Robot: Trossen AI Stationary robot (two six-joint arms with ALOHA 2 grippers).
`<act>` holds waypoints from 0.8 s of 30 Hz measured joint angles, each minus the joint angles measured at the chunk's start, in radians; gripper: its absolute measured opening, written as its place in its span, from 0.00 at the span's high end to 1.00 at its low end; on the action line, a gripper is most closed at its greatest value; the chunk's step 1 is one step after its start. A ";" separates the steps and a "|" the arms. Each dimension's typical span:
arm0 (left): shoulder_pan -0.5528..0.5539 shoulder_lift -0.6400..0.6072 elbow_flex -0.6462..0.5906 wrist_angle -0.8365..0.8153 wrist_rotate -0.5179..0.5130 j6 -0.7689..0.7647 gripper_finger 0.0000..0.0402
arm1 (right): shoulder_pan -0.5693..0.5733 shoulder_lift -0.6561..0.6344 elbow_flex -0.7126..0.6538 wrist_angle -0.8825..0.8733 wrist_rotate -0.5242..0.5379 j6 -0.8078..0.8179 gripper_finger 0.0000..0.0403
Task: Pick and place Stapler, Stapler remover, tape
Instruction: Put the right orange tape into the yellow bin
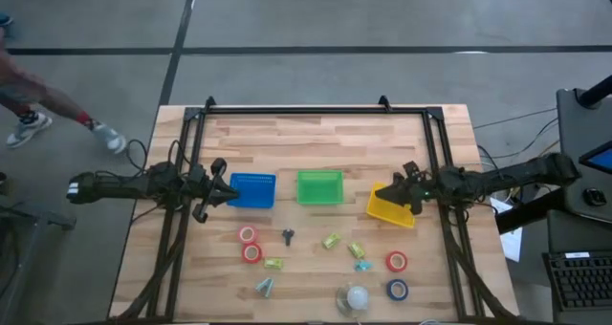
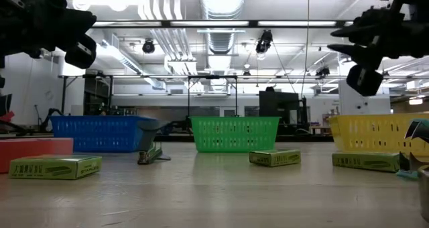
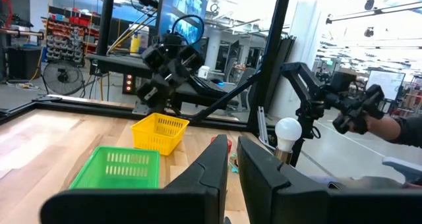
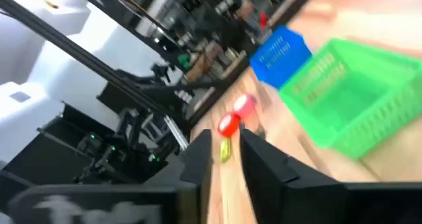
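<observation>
In the high view both arms hover above the table and hold nothing. My left gripper [image 1: 228,191] [image 3: 232,163] is beside the blue basket [image 1: 254,190], its fingers nearly together. My right gripper [image 1: 395,193] [image 4: 226,151] is over the yellow basket [image 1: 389,207], fingers apart. Two red tape rolls [image 1: 250,244] lie flat near the table's left, with a third red roll [image 1: 396,261] and the dark blue roll [image 1: 397,289] at the right. A small dark tool [image 1: 288,235] [image 2: 151,153] and two teal pieces [image 1: 264,287] [image 1: 362,265] lie on the wood.
A green basket [image 1: 319,187] stands between the blue and yellow ones. Green boxes [image 1: 332,240] [image 1: 356,251] [image 1: 273,264] and a white light bulb [image 1: 357,296] lie among the items near the front edge. A black frame [image 1: 296,111] borders the table. A person's legs [image 1: 38,110] show far left.
</observation>
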 joint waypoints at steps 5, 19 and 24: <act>0.000 0.000 0.000 0.001 0.000 0.000 0.90 | 0.037 0.109 0.068 0.030 -0.017 0.002 0.53; 0.000 0.000 0.000 0.002 0.000 0.000 0.90 | 0.375 0.429 0.525 -0.672 0.062 0.254 0.25; 0.000 0.000 0.000 0.002 0.000 0.000 0.90 | 0.498 0.598 0.729 -1.001 0.116 0.442 0.26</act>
